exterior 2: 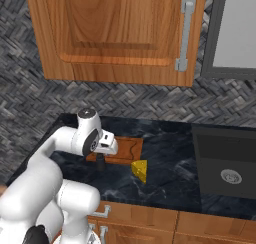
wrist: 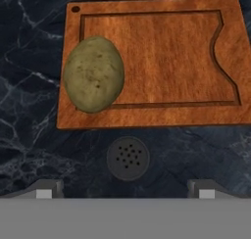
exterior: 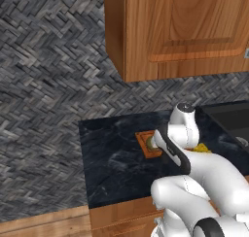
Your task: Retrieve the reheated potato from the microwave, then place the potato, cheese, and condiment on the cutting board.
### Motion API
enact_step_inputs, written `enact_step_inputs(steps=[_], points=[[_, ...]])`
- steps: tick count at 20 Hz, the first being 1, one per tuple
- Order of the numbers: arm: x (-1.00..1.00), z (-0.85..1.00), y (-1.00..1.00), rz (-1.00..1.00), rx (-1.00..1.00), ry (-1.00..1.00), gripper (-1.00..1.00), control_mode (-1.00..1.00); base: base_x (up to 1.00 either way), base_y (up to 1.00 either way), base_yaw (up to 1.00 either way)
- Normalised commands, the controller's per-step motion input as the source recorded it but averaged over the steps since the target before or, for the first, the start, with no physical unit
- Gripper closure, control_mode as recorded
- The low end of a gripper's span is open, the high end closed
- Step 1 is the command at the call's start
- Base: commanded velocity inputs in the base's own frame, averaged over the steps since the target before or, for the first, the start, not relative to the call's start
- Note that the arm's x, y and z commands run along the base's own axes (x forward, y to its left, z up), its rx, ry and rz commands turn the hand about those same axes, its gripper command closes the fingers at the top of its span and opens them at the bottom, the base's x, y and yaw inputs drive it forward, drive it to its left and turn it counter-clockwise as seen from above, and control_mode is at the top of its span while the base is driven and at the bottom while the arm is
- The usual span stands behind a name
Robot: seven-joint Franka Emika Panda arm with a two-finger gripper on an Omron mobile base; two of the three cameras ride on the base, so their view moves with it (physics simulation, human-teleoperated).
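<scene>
The potato point(wrist: 93, 74) lay on the cutting board point(wrist: 166, 61), at the end near the small hole in the board's corner, overlapping the raised rim there; in the left base view it showed as a small olive ball point(exterior: 151, 144) on the board point(exterior: 145, 143) just beside the white arm. The board rested flat on the dark marbled worktop point(exterior: 114, 158). Just off the board's long edge stood the condiment point(wrist: 128, 157), seen from straight above in the hand view as a dark round cap with small holes, close to the board but not on it; in the right base view it was a small dark bottle point(exterior 2: 100, 162) upright under the hand. The pincer point(wrist: 125, 189) hung above that bottle with its two tips spread wide, one on each side and well clear of it, holding nothing. The cheese point(exterior 2: 140, 170), a yellow wedge, sat on the worktop near the board point(exterior 2: 127, 149), apart from it. The sink point(exterior 2: 227, 163) lay further along the worktop, wooden cabinets point(exterior 2: 120, 33) hung above, and the corner of a window point(exterior 2: 235, 33) showed beside them.
</scene>
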Motion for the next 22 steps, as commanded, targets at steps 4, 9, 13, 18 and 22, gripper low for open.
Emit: enact_step_inputs(steps=[4, 9, 13, 18, 22], points=[[0.05, -0.11, 0.0, 0.0, 0.0, 0.0, -1.0, -1.0, 0.0, 0.0, 0.0], [0.11, -0.1, 0.0, 0.0, 0.0, 0.0, -1.0, -1.0, 0.0, 0.0, 0.0], [-0.01, -0.09, 0.0, 0.0, 0.0, 0.0, -1.0, -1.0, 0.0, 0.0, 0.0], [-0.03, -0.1, 0.0, 0.0, 0.0, 0.01, -1.0, -1.0, 0.0, 0.0, 0.0], [0.0, -0.12, 0.0, 0.0, 0.0, 0.02, -1.0, -1.0, 0.0, 0.0, 0.0]])
